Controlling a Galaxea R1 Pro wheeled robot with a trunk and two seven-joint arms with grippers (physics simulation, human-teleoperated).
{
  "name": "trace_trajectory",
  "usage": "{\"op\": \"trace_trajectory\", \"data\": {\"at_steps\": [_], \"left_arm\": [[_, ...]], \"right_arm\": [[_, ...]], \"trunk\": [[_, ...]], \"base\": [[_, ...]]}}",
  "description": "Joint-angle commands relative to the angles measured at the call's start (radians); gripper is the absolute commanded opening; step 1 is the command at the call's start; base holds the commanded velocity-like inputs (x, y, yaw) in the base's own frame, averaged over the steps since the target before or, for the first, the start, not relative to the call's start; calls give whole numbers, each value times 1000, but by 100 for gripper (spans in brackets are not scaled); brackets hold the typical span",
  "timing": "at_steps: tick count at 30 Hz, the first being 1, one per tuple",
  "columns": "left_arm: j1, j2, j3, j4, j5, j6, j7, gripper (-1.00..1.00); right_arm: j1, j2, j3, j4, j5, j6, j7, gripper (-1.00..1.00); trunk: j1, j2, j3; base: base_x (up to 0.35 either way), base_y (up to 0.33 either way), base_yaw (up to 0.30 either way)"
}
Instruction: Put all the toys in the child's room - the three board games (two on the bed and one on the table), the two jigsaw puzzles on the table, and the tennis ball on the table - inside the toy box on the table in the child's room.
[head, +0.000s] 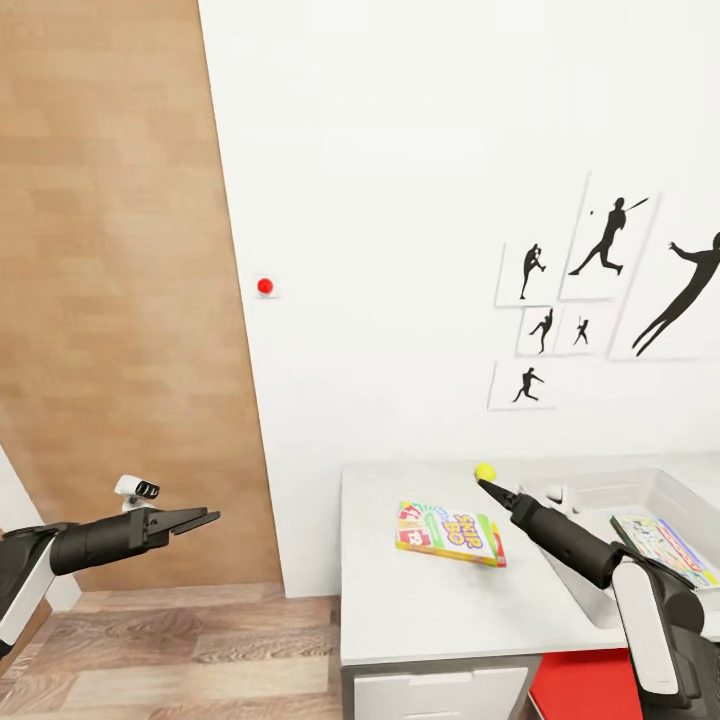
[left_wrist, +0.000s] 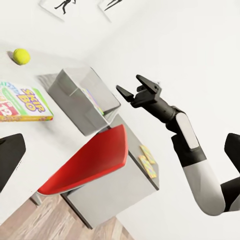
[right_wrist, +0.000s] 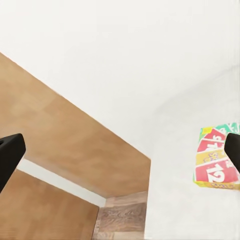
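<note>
The right arm's black two-fingered tool (head: 487, 487) reached forward over the light grey worktop (head: 420, 600), its fingers spread apart and holding nothing, as the left wrist view showed clearly (left_wrist: 136, 86). The left arm's black tool (head: 200, 520) hung out over the wooden floor (head: 200, 640), well apart from the worktop; its fingers looked drawn close together in the head view, though the left wrist view showed both dark fingertips, wide apart.

Nearest on the worktop lay the flat rectangular board game box with yellow, green and red cartoon print (head: 449, 534), resting flat and just beside the right arm. To its right stood the light grey shallow toy box with flared sides (head: 640, 495), and inside it a second printed flat box (head: 665, 548) lay tilted against the bottom. A red moulded chair seat (left_wrist: 90, 162) was tucked under the worktop's edge.

Farther back, the small yellow-green tennis ball (head: 485, 471) sat on the worktop just beyond the right tool's tips, near the white wall (head: 400, 200). On that wall hung black silhouette sports prints (head: 600, 290) and a small red round knob (head: 265, 286), beside a brown wood-grain panel (head: 110, 250).
</note>
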Motion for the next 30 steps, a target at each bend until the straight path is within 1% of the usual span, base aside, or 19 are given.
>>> {"op": "trace_trajectory", "data": {"at_steps": [1,2,3,5,6,8,9,10,11,14,18,30], "left_arm": [[0,0,0,0,1,11,-2,100],[0,0,0,0,1,11,-2,100],[0,0,0,1,1,11,-1,100],[0,0,0,1,1,11,0,100],[0,0,0,1,1,11,1,100],[0,0,0,1,1,11,2,100],[0,-1,0,1,1,11,3,100],[0,-1,0,1,1,11,4,100],[0,-1,0,1,1,10,5,100],[0,-1,0,1,1,10,6,100],[0,-1,0,1,1,9,7,100],[0,-2,-1,1,1,9,9,100]], "right_arm": [[0,0,0,0,4,7,-9,100],[0,0,1,1,7,9,-24,100],[0,1,3,2,13,11,-59,100],[0,2,8,4,16,14,-97,100],[0,2,15,6,18,17,-138,100],[0,4,25,7,20,20,-177,100],[0,4,40,7,20,21,-214,100],[0,5,49,7,20,21,-231,100],[0,5,66,8,20,22,-258,100],[1,7,89,8,18,19,-292,100],[1,8,101,8,22,16,-311,100],[0,18,109,7,24,14,-324,100]], "trunk": [[1,-1,0],[1,-1,0],[1,-1,0],[1,-1,0],[1,-1,0],[1,-1,0],[1,-1,0],[1,-1,0],[1,-1,0],[1,-1,0],[1,-1,0],[1,-1,0]], "base": [[135,43,0],[127,35,0],[97,22,0],[70,16,0],[40,9,0],[29,7,0],[16,4,0],[13,3,0],[8,2,0],[5,1,0],[1,0,0],[0,0,0]]}}
